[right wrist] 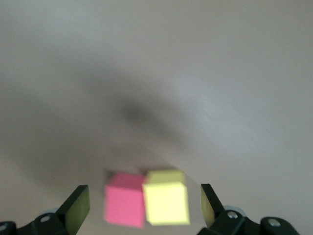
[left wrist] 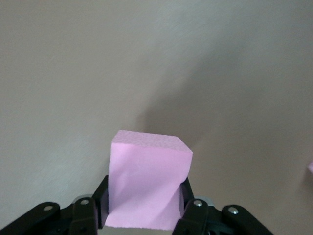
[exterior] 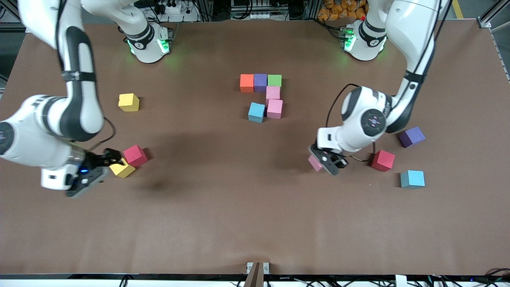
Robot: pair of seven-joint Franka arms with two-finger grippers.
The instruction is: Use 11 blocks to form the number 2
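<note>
2 cubes lay crowded between the right gripper's spread fingers, lower-left: yellow block touching red block, risking a double grab. Left gripper clamped a pink block.

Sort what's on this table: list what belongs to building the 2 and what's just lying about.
Job:
- started figure: orange, purple, green, two pink, light blue
- pink block in the left claw
- yellow block under the open right claw
- loose blocks, seven in all

Lying about:
- nothing else on the table
</note>
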